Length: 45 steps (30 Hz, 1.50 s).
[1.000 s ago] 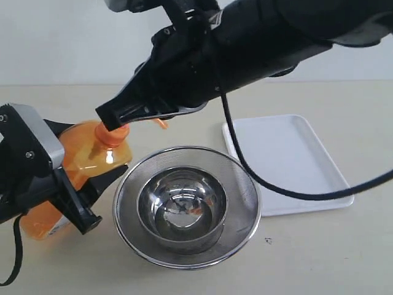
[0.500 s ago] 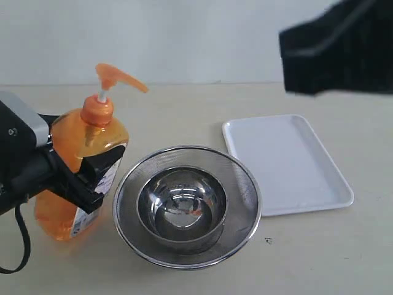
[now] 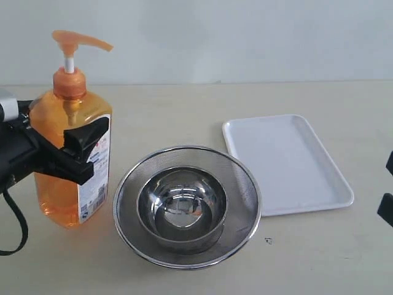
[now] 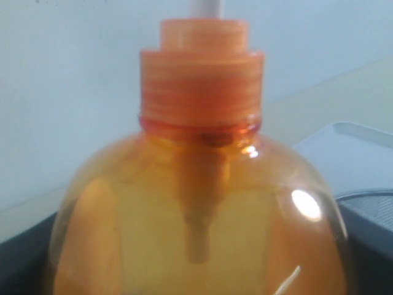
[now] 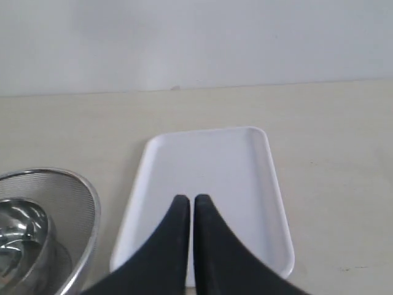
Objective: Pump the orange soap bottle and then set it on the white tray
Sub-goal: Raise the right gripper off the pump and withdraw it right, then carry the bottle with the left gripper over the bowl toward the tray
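1. Since a second ago, the soap bottle has swung from a lean to upright, and the right arm that was bearing down on its pump head has pulled away toward 3 o'clock, so only dark scraps of it show at that edge of the exterior view.
2. That bottle now stands at 9 o'clock from the strainer, just beside its rim. Whether its base rests on the table or hangs just clear of it cannot be told.
3. Fingers of the left gripper clamp the bottle's broad body below the shoulder, one finger across the front partly over the top of the label, the other hidden behind.
4. Fingers of the right gripper are pressed together and hold nothing; in its wrist view they hang over the tray.
5. Pumping looks done, since the pump head is sprung up. Carrying is the part left, and the tray lies bare at 3 o'clock from the strainer, well apart from the bottle.
6. Handling, as a judgement:
   - Nearly full of liquid, so probably heavy, and likely to slosh.
   - Smooth plastic, likely slippery, with walls that may give under a hard squeeze.
   - Tall, so prone to tipping when set down.
   - Best held where it is now, on the wide body, not by the thin pump neck.
7. Its path crosses the strainer and the bowl inside, so the base needs height to clear both.
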Motion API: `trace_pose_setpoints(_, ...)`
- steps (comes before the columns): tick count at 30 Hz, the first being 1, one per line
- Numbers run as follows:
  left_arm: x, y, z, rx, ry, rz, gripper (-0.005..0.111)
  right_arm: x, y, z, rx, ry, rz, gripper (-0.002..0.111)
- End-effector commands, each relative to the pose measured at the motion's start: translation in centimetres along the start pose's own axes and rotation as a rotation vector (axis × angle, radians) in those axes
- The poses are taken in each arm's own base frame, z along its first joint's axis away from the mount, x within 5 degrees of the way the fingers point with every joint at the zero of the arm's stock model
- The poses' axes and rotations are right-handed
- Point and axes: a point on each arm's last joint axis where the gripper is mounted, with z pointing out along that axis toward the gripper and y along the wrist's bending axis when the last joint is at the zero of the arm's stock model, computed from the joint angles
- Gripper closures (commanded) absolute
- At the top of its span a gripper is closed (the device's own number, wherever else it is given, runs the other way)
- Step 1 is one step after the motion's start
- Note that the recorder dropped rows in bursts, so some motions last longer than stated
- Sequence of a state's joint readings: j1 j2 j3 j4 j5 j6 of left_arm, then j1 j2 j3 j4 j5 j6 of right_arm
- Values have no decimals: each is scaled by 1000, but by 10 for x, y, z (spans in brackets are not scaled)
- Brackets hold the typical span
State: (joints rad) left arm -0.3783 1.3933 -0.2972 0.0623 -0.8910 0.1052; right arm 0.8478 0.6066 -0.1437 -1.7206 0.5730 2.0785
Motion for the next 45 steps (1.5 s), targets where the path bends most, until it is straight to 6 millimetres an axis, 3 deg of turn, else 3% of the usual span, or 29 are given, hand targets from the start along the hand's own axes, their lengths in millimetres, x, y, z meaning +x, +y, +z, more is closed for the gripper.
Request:
trace_pose_setpoints(1,-26,4,-8,-35,-166,-9,102,6,-6,-1,32,-12,-18,108)
trace_pose_setpoints(10,-57,8,-32,-48,-309,-39,102,28,-19,-3,98,25,-64,108)
trace_pose_setpoints(16,-73,1,-43,39,-416,-73,102,34,-22,-3,119,60,-24,108)
trace_pose_setpoints(27,-114,-2,-35,167,-510,-170,102,39,-20,-4,99,117,34,108)
trace_pose_setpoints(34,-148,-6,-21,271,-516,-157,102,39,-20,-4,99,117,34,108)
trace_pose_setpoints(39,-161,-15,0,356,-507,-164,102,39,-20,-4,99,117,34,108)
trace_pose_setpoints(45,-183,-68,59,534,-509,-177,102,39,-20,-4,99,117,34,108)
